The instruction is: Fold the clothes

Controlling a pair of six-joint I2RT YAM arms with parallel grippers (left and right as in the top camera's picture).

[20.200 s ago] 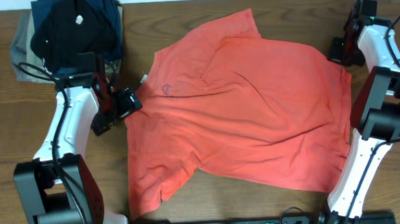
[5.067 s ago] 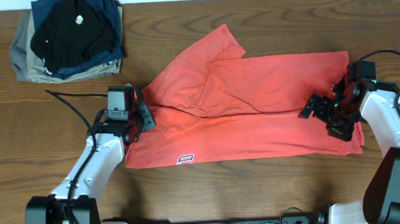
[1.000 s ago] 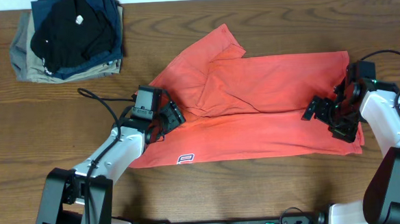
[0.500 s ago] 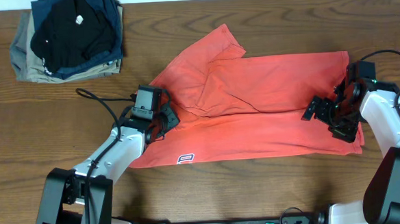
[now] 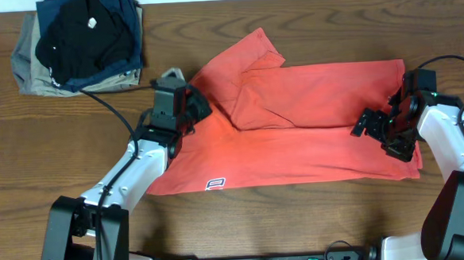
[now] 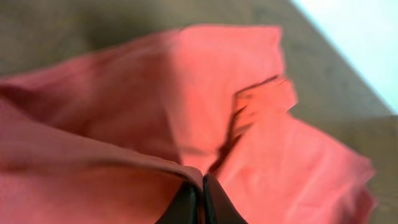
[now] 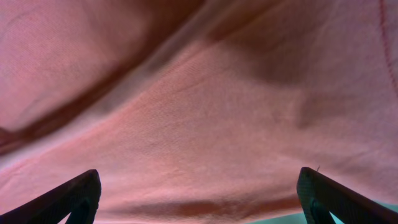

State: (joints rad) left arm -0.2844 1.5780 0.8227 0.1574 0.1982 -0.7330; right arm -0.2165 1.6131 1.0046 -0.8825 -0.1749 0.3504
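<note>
At the upper left of the overhead frame, a stack of folded garments (image 5: 76,43), black on navy on khaki, sits apart from the work on the wooden bench (image 5: 300,222). Just right of it and lower, the left tool (image 5: 199,108) is at the left end of the coral-red T-shirt (image 5: 311,118). Its jaws are closed on cloth: the left wrist view shows the two fingertips (image 6: 186,202) pressed together with a raised edge of the shirt pinched between them. The shirt lies across the middle of the frame as a broad band, apparently doubled over, with its long axis running left to right. A sleeve (image 5: 256,49) angles toward the top edge, and the small white logo (image 5: 214,183) shows near the lower left corner. From the left tool the bulk of the shirt lies to the right, and I judge that the coming move lets go of this pinched end. The left arm is by far the nearer to that end. Toward the right of the frame, the right tool (image 5: 375,134) is over the shirt's right end, near its edge. Its jaws stand wide apart and grip nothing: in the right wrist view both fingers (image 7: 68,199) flank a bare stretch of red cloth close beneath. Whether they touch the cloth I cannot tell.
</note>
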